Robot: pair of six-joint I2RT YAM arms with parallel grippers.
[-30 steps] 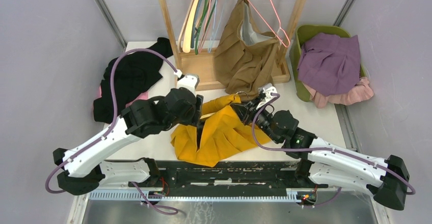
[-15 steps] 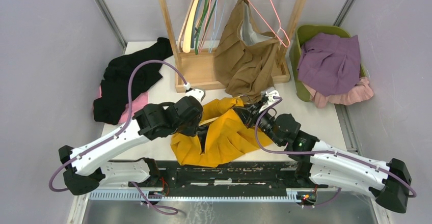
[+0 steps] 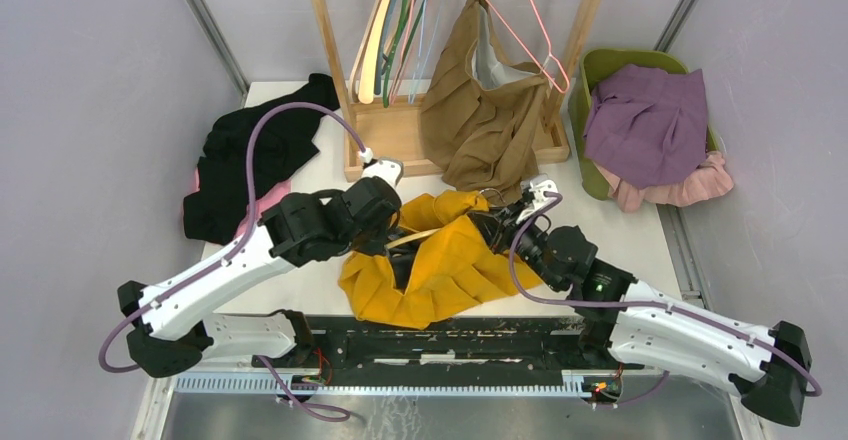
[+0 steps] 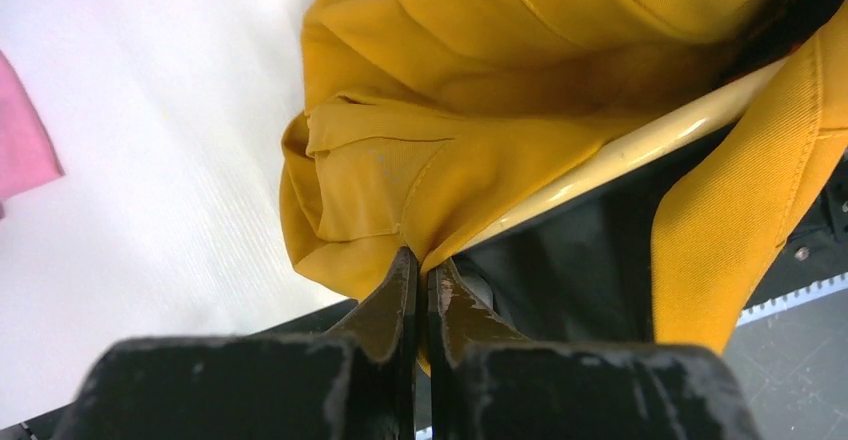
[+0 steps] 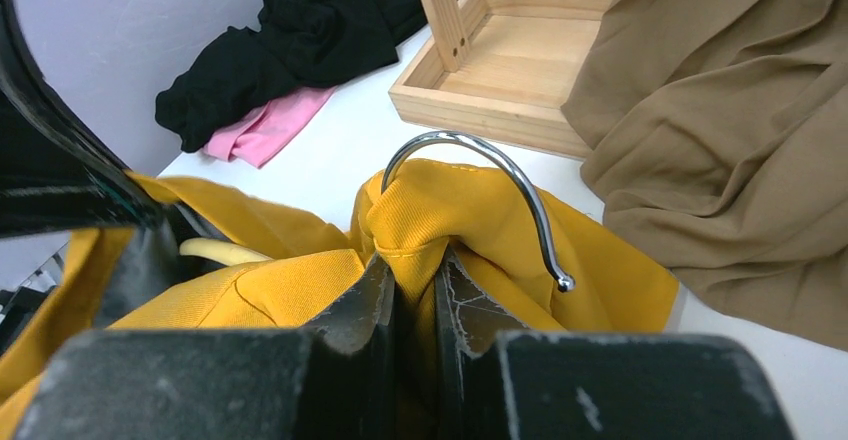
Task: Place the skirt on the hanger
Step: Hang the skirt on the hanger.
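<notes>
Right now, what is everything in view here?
skirt: one, mustard yellow, near middle of the table
hanger: one, cream bar, chrome hook, inside the skirt
wooden rack: one, pale wood, far middle
spare hangers: several, cream, green, pink, on the rack
hung garment: one, brown, on the rack
crumpled garment: one, black, far left
cloth: one, pink, under the crumpled garment
basket: one, green, far right
top garment: one, purple, in the basket
lower garment: one, pink, under it
table: one, white
left tool: one, black, shut on the skirt's edge
right tool: one, black, shut on the skirt by the hook
</notes>
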